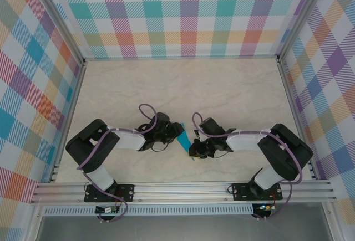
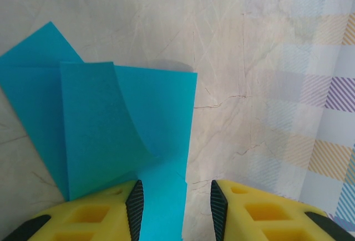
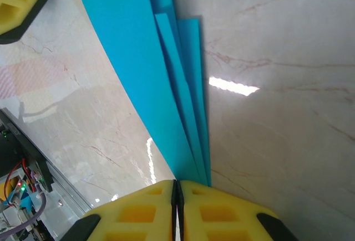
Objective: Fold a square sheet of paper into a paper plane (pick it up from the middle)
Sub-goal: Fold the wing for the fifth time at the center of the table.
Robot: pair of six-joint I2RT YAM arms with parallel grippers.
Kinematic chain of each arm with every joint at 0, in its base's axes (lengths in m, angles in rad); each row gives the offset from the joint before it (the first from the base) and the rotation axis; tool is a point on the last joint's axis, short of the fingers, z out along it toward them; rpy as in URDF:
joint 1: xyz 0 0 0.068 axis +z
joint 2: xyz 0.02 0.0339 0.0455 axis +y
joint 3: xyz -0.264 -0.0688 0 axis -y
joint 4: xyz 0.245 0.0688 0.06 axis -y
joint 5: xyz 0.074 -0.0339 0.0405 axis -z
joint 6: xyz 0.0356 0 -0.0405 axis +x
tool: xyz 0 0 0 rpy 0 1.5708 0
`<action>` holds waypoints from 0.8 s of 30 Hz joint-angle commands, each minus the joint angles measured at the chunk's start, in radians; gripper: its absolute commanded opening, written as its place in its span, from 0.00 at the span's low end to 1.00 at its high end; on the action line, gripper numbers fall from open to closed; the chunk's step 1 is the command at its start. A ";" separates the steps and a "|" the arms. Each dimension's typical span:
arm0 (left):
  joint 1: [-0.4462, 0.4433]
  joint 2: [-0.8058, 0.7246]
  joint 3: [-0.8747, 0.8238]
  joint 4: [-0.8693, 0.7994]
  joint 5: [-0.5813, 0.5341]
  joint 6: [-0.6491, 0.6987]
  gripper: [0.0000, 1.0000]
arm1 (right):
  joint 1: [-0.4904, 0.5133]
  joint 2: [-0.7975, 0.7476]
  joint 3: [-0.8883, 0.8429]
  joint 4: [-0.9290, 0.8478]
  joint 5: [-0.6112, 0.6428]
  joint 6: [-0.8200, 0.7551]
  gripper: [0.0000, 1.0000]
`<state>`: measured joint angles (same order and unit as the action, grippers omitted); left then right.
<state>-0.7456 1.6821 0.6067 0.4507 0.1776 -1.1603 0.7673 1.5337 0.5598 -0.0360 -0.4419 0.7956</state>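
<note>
Over marble table [image 1: 222, 86], right hand [image 3: 176, 190] presses on paper [image 3: 127, 58] that left hand [image 2: 176, 194] straddles.

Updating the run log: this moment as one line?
phase: mid-fold | teal paper: creased, layered | left gripper: open, paper between jaws | right gripper: shut, pressing on paper's end

The creased teal-blue square sheet of paper [image 1: 182, 136] lies on the pale marble tabletop [image 1: 222, 86], mid-width, toward six o'clock; left tool [image 2: 176, 210] at its nine o'clock; right tool [image 3: 176, 188] at its four o'clock.
</note>
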 commanded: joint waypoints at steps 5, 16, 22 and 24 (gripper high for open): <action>-0.006 0.098 -0.005 -0.104 -0.018 0.004 0.39 | 0.001 -0.040 -0.064 -0.110 -0.037 -0.022 0.13; -0.002 0.111 -0.004 -0.110 -0.015 0.002 0.38 | 0.001 -0.042 -0.095 -0.190 -0.007 -0.041 0.13; -0.001 0.114 -0.004 -0.106 -0.012 0.002 0.38 | 0.001 -0.093 -0.100 -0.238 -0.021 -0.059 0.14; -0.001 0.114 -0.005 -0.105 -0.012 0.003 0.38 | 0.001 -0.121 -0.094 -0.257 -0.014 -0.061 0.15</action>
<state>-0.7429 1.6928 0.6144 0.4397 0.1852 -1.1606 0.7654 1.4353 0.4976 -0.1265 -0.4538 0.7578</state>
